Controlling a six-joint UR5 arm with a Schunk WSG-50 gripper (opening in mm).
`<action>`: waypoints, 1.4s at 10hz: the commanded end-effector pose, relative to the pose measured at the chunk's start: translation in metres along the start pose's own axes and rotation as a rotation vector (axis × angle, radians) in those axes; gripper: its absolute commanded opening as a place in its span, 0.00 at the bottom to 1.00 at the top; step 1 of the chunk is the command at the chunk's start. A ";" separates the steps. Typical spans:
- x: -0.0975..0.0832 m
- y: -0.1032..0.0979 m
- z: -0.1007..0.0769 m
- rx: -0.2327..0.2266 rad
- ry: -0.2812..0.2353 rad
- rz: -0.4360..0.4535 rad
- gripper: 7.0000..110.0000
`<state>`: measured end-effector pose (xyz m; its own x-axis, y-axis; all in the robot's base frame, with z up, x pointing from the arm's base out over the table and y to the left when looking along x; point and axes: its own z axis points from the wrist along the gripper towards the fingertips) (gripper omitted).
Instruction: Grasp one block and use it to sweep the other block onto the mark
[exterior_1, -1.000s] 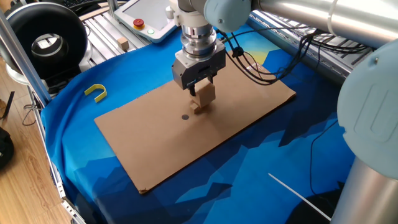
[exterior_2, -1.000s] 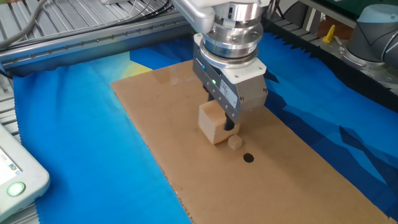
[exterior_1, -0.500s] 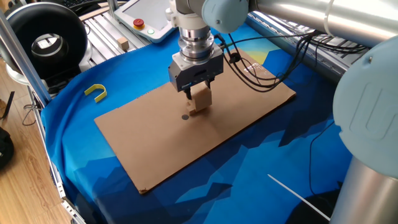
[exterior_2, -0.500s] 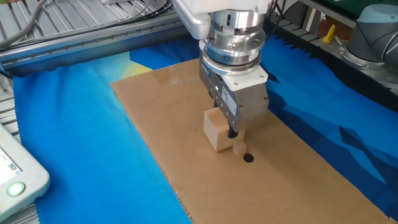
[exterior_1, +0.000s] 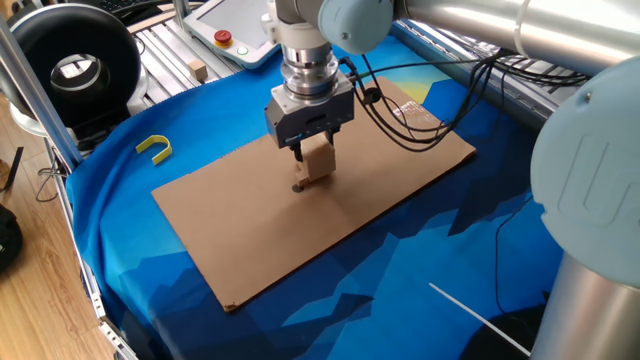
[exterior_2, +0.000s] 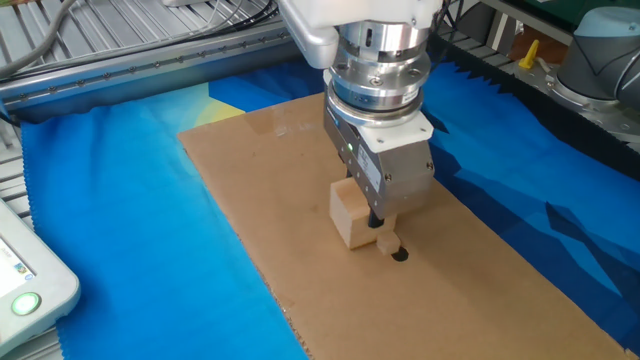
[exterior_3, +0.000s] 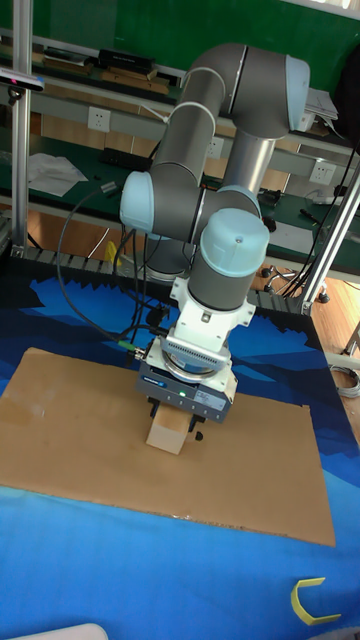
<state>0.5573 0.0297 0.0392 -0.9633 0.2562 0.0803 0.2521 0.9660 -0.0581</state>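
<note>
Down at the near edge of the cardboard sheet (exterior_2: 250, 190), blue cloth (exterior_2: 120, 200) covers the tabletop, and a yellow hook (exterior_1: 154, 148) lies on it off to one side. Moving in, the mark (exterior_2: 401, 255) sits dark on the cardboard, and the tiny cube (exterior_2: 386, 242) is right at its rim, touching or partly over it; from the other fixed view I can't settle which. Pressed just behind the tiny cube is the large cube (exterior_2: 351, 213), resting low on the sheet with its light face turned to the camera. My tool (exterior_2: 378, 215) is clamped on that large cube, fingers narrow against its sides, one dark finger (exterior_2: 377, 214) showing down the corner nearest the tiny cube. From the tall fixed view, the large cube (exterior_3: 168, 431) hangs below my tool's body, and the mark shows just to the right of it. Farther back, cables (exterior_1: 420, 100) loop over the sheet's far corner, and a white control panel (exterior_1: 235, 30) sits beyond the cloth.
</note>
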 end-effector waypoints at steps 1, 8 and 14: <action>0.006 0.007 -0.001 -0.016 0.016 0.003 0.00; 0.010 0.006 -0.002 -0.019 0.032 -0.062 0.00; 0.014 0.014 -0.003 -0.049 0.048 -0.095 0.00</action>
<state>0.5476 0.0421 0.0413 -0.9770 0.1733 0.1245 0.1721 0.9849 -0.0207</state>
